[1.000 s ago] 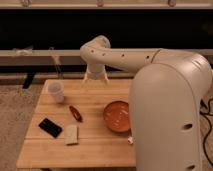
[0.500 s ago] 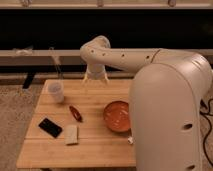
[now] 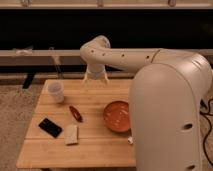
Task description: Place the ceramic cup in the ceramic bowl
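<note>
The ceramic cup (image 3: 56, 92) is a small whitish tapered cup standing upright near the table's far left corner. The ceramic bowl (image 3: 118, 115) is wide and orange-red inside, sitting on the right part of the table, partly behind my arm's large white body. My gripper (image 3: 95, 77) hangs from the white arm above the table's far edge, to the right of the cup and behind and left of the bowl. It holds nothing that I can see.
A wooden table (image 3: 95, 142) bears a small dark red oblong object (image 3: 75, 113), a black flat object (image 3: 50, 127) and a pale rectangular item (image 3: 71, 134). My arm's bulky body (image 3: 170, 115) hides the table's right side. A rail runs behind.
</note>
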`<state>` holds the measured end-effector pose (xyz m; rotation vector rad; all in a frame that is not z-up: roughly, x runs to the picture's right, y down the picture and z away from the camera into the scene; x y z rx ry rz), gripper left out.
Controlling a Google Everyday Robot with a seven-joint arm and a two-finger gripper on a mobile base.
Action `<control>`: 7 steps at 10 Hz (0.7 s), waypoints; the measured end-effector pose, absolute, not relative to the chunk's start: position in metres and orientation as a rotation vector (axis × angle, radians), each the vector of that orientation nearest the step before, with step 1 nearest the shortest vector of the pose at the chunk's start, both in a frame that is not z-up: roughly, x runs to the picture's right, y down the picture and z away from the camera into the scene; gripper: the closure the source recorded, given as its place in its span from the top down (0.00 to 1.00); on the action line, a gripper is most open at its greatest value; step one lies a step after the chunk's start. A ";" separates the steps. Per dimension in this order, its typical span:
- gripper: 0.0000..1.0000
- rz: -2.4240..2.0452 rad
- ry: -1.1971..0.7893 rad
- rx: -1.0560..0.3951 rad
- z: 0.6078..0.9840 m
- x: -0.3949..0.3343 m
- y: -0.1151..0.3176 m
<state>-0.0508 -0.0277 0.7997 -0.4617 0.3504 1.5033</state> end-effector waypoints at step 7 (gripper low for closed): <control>0.80 1.423 0.326 -0.499 0.814 -0.094 -0.049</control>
